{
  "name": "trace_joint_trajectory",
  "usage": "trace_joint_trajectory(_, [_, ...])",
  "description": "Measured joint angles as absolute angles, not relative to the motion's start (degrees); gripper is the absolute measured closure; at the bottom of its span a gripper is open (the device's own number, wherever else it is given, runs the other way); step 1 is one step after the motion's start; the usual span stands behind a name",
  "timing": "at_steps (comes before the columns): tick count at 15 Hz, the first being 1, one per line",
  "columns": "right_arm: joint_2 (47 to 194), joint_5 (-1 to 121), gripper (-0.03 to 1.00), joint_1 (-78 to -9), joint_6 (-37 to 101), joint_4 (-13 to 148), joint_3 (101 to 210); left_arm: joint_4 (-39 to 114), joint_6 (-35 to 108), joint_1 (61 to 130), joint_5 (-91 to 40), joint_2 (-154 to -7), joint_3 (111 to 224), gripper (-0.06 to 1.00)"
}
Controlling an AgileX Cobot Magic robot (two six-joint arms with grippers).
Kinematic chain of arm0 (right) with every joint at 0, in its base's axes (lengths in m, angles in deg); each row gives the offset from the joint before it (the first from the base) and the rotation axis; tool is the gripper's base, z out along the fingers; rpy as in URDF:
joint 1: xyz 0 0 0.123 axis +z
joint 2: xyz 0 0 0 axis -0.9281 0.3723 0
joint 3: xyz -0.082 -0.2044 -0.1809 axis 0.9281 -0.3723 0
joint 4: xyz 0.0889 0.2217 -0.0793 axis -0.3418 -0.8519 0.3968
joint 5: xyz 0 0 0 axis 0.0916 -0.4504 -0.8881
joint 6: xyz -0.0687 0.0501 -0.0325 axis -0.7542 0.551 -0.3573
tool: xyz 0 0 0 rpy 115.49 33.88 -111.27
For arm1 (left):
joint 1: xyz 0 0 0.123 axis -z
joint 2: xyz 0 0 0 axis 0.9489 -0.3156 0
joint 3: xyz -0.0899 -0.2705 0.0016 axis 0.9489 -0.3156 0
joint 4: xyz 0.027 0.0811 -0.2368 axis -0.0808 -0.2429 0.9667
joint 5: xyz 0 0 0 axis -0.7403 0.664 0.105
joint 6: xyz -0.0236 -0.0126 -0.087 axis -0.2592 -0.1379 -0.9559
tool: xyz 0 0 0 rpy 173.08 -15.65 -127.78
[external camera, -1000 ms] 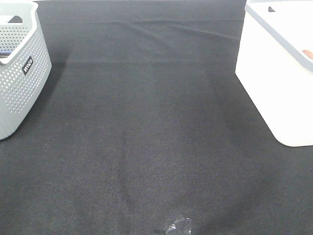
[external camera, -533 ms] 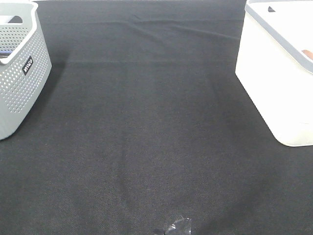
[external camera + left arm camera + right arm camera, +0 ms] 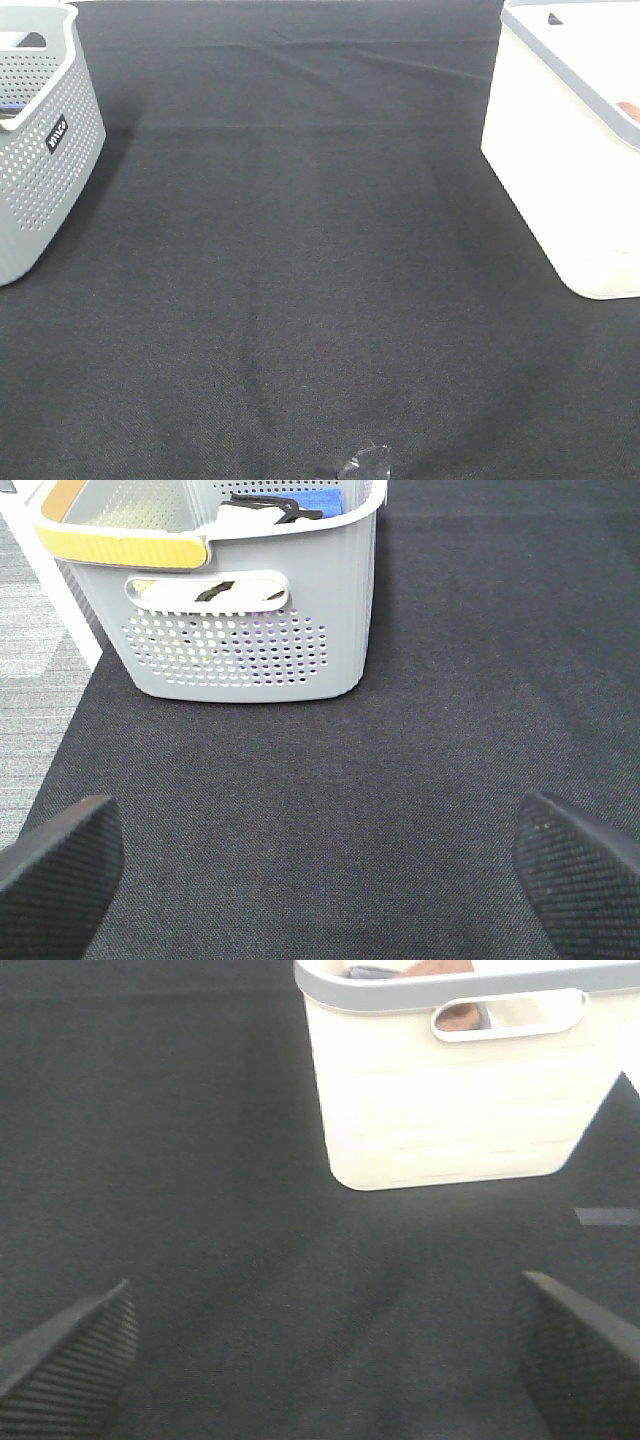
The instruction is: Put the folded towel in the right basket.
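- The left gripper point(image 3: 320, 865) hung with its jaws spread wide over the black cloth point(image 3: 300, 250), facing the grey perforated basket point(image 3: 250, 610).
- The right gripper point(image 3: 330, 1355) was likewise wide open, empty, facing the white basket point(image 3: 450, 1090).
- The folded towel point(image 3: 440, 968) (orange-brown cloth showing at the rim) lay inside the white basket.

I see a matt black woven cloth point(image 3: 300, 250) covering the table, a perforated grey plastic basket point(image 3: 40, 150) at its left edge, a smooth white plastic basket point(image 3: 560, 170) at right.
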State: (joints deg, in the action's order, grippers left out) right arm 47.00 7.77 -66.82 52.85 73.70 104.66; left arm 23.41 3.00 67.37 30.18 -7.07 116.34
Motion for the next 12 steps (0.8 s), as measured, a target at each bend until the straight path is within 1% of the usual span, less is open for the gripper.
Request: trace_joint_trajectory(12, [47.0,7.77,0.0,-66.82,52.91,74.04,104.43,23.41,3.0,67.37,30.18,-7.07,116.34,-0.05])
